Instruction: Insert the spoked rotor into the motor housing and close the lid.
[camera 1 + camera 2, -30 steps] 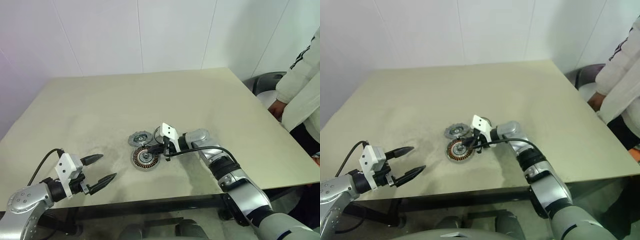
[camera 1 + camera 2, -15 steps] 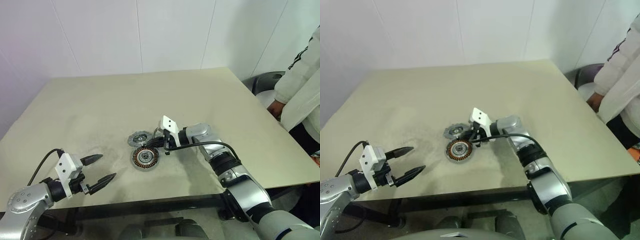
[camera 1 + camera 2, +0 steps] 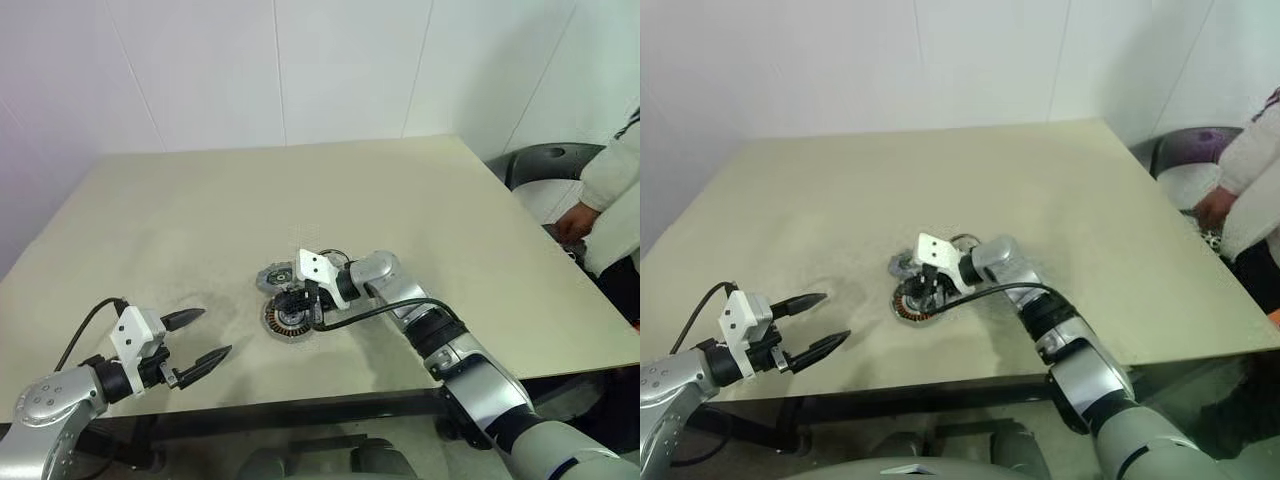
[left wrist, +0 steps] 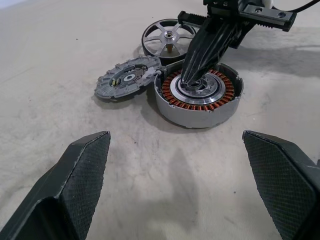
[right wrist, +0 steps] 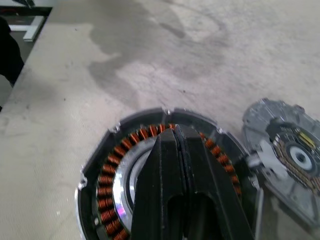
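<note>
- Right hand (image 4: pixel 192 80), fingers pressed together and holding nothing, is poking into the motor housing (image 4: pixel 200 97) centre, mid-desk (image 3: pixel 200 200) toward the front edge.
- Spoked rotor (image 4: pixel 127 82) is lying a little apart from the housing; lid (image 4: pixel 167 37) just behind.
- Left hand (image 3: pixel 195 340) is idling spread apart near the front-left corner.
- Advice: seat the rotor level, centred on the hub.

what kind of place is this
Probably a robot test room or lab: a bare beige table against plain white walls, with only loose motor parts like the copper-wound motor housing on it.

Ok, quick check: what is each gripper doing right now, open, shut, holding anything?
Left gripper: open, empty, apart from the parts.
Right gripper: shut, holding nothing visible, tips over the motor housing centre.
</note>
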Action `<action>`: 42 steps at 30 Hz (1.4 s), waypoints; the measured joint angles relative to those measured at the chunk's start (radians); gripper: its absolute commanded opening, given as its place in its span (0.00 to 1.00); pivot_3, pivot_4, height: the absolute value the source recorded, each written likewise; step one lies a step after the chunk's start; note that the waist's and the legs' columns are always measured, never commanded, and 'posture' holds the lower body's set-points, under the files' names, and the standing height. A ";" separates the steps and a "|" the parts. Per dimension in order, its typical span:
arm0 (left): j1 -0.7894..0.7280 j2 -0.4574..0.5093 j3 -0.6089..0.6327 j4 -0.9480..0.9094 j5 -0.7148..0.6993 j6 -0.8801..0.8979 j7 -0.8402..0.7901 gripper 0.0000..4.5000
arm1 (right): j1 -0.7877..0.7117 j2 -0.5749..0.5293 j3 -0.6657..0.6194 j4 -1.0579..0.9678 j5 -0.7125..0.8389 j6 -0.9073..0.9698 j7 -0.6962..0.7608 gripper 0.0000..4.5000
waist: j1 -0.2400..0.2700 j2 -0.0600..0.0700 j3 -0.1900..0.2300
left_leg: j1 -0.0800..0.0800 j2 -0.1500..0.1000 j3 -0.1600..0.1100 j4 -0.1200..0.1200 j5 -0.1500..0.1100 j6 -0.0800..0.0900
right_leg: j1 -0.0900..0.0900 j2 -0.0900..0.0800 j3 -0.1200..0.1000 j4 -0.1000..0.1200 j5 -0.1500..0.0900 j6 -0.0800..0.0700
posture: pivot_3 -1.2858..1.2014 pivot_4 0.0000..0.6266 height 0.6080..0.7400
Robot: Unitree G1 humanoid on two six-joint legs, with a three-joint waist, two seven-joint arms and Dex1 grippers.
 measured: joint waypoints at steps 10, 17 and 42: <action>0.000 -0.002 0.000 0.000 0.000 0.000 0.001 1.00 | 0.014 -0.054 0.003 -0.013 -0.014 0.005 0.037 0.01 | 0.000 0.000 0.000 | 0.000 0.000 0.000 0.000 0.000 0.000 | 0.000 0.000 0.000 0.000 0.000 0.000 | 0.52 0.00 1.00; -0.010 -0.002 0.000 0.000 0.000 0.001 0.002 1.00 | 0.019 -0.070 0.008 -0.035 -0.018 0.016 0.054 0.01 | 0.000 0.000 0.000 | 0.000 0.000 0.000 0.000 0.000 0.000 | 0.000 0.000 0.000 0.000 0.000 0.000 | 0.52 0.00 1.00; -0.009 -0.002 0.000 -0.006 0.000 0.002 0.006 1.00 | 0.037 -0.017 0.003 0.024 0.010 -0.018 0.012 0.01 | -0.001 0.001 -0.001 | 0.003 0.000 0.000 0.000 0.000 0.000 | 0.003 0.000 0.000 0.000 -0.001 -0.001 | 0.52 0.00 1.00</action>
